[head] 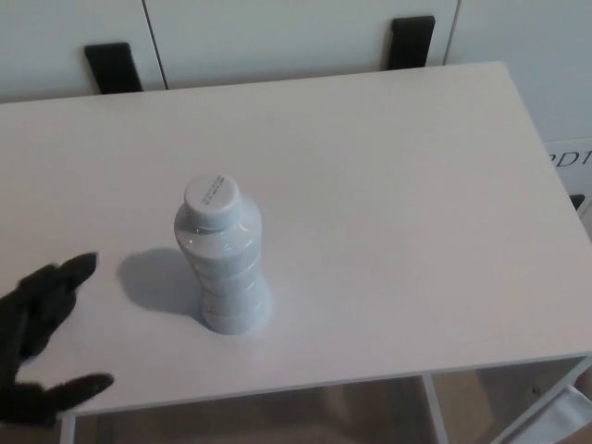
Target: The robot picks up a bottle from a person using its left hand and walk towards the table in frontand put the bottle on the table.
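The bottle (222,254) is standing up on the white table (416,185), near its front edge, and the left robot hand (32,333) is hanging open beside it, holding nothing; the bottle is looking like light, hard, maybe slippery plastic, best grabbed around its bumpy middle.

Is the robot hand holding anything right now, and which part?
Nothing is held. The black left robot hand is open, apart from the white ribbed plastic bottle standing upright on the white table.
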Robot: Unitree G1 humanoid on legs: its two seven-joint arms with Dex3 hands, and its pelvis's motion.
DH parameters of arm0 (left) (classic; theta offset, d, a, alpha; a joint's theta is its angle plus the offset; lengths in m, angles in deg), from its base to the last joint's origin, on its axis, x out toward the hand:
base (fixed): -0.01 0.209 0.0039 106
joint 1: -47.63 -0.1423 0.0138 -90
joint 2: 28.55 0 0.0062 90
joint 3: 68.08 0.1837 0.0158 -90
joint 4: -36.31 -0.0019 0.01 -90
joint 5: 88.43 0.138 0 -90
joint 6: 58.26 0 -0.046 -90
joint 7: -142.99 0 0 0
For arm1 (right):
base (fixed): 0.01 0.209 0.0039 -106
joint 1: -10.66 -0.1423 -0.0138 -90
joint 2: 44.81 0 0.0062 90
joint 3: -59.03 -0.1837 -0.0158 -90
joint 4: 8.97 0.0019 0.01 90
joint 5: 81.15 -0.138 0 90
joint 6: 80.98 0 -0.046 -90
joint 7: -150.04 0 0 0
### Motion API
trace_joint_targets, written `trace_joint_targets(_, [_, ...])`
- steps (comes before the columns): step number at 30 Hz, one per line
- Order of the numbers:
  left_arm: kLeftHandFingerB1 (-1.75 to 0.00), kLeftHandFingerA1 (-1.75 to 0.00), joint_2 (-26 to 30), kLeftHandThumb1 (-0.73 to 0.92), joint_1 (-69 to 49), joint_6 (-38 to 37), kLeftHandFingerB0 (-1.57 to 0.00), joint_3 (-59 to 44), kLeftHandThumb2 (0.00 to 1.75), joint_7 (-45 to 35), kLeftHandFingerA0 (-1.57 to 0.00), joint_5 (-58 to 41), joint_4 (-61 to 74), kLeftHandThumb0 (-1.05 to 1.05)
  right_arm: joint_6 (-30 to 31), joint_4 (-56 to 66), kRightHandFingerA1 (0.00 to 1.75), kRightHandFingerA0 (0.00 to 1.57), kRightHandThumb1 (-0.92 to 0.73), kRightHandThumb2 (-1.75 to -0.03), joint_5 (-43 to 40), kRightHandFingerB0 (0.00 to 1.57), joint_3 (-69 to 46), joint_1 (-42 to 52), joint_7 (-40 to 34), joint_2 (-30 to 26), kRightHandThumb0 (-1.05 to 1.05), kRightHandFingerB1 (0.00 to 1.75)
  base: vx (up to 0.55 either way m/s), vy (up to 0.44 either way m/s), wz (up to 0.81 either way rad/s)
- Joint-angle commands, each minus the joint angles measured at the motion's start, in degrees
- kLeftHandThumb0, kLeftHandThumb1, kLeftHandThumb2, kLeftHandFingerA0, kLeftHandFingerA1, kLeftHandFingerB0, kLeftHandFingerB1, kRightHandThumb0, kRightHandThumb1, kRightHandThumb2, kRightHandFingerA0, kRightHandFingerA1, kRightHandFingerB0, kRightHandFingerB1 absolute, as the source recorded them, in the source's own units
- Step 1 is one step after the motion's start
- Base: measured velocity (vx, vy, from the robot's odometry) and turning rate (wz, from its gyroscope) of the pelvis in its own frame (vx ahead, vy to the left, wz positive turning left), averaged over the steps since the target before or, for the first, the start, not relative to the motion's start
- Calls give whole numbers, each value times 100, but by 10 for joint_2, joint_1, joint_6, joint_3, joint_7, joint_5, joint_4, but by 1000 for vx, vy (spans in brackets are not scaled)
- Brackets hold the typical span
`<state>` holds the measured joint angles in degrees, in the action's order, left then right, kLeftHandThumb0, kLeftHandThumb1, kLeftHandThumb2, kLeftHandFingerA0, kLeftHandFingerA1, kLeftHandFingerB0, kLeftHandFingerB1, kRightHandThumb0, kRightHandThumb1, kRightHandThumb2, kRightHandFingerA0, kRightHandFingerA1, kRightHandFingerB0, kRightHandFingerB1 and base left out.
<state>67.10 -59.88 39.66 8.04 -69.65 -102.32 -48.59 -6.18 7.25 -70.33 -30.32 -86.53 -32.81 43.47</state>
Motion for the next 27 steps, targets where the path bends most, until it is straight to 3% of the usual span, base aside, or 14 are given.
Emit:
trace_joint_targets(1, [-32, -42, -52, 44, -125, -8, -20, -62, 58, -19, -35, -97, 49, -30, -5, -3, 47, 70, -67, -59, 2, 58, 2, 10, 3, -5, -44, 40, 0, 0, 0])
trace_joint_targets(4, [-34, -44, -46, 51, -217, -93, -32, -76, 55, -127, -47, -118, 41, -25, -1, -4, 48, 68, -62, -62, 1, 56, 1, 15, 0, -3, -45, 42, 0, 0, 0])
trace_joint_targets(7, [-44, -51, -23, 43, -268, -168, -41, -76, 64, -227, -55, -124, -3, -36, -2, -3, 47, 69, -67, -60, 1, 58, 1, 24, 0, -4, -44, 41, 0, 0, 0])
trace_joint_targets(10, [-45, -51, 16, 43, -296, -166, -42, -67, 65, -311, -51, -142, -20, -38, -2, -3, 49, 68, -63, -63, 2, 54, 2, 30, 2, -3, -47, 42, 0, 0, 0])
trace_joint_targets(11, [-40, -47, 42, 47, -325, -169, -45, -63, 54, -333, -55, -133, -1, -34, -3, -4, 47, 69, -68, -59, 3, 57, 3, 33, 1, -3, -44, 40, 0, 0, 0])
trace_joint_targets(12, [-48, -54, 57, 42, -346, -178, -43, -62, 65, -354, -53, -130, 11, -37, -3, -4, 47, 69, -68, -60, 5, 57, 6, 36, 0, -4, -44, 40, 0, 0, 0])
trace_joint_targets(14, [-43, -48, 81, 48, -375, -194, -52, -62, 54, -376, -62, -115, 20, -36, -7, -3, 48, 69, -68, -60, 9, 57, 9, 38, -1, -6, -45, 41, 0, 0, 0])
trace_joint_targets(15, [-52, -57, 92, 40, -375, -202, -49, -57, 70, -388, -59, -109, 10, -47, -8, -3, 49, 68, -62, -62, 5, 55, 5, 40, 0, -5, -47, 42, 0, 0, 0])
trace_joint_targets(16, [-52, -57, 100, 40, -376, -212, -50, -53, 71, -396, -60, -104, 4, -50, -7, -3, 49, 67, -62, -63, 3, 55, 4, 40, 1, -5, -47, 42, 0, 0, 0])
trace_joint_targets(17, [-42, -49, 112, 49, -377, -229, -53, -47, 54, -408, -64, -96, -5, -45, -7, -3, 46, 67, -67, -60, 2, 58, 3, 42, 1, -5, -44, 41, 0, 0, 0])
trace_joint_targets(19, [-43, -50, 128, 46, -368, -247, -52, -36, 55, -437, -64, -94, -36, -47, -10, -3, 48, 67, -62, -62, 1, 56, 2, 45, 1, -5, -47, 42, 0, 0, 0])
trace_joint_targets(21, [-42, -50, 136, 47, -363, -258, -52, -29, 54, -444, -65, -88, -56, -47, -12, -3, 48, 67, -63, -63, 2, 56, 3, 47, 1, -6, -48, 42, 0, 0, 0])
trace_joint_targets(25, [-40, -48, 147, 55, -334, -319, -49, -22, 56, -358, -63, -12, -133, -38, -6, -3, 47, 70, -68, -60, 7, 59, 9, 50, -1, -6, -45, 41, 0, 0, 0])
trace_joint_targets(27, [-41, -46, 134, 56, -309, -324, -51, -21, 56, -234, -60, 62, -163, -34, -8, -4, 49, 67, -63, -63, 8, 55, 10, 50, 0, -7, -47, 42, 0, 0, 0])
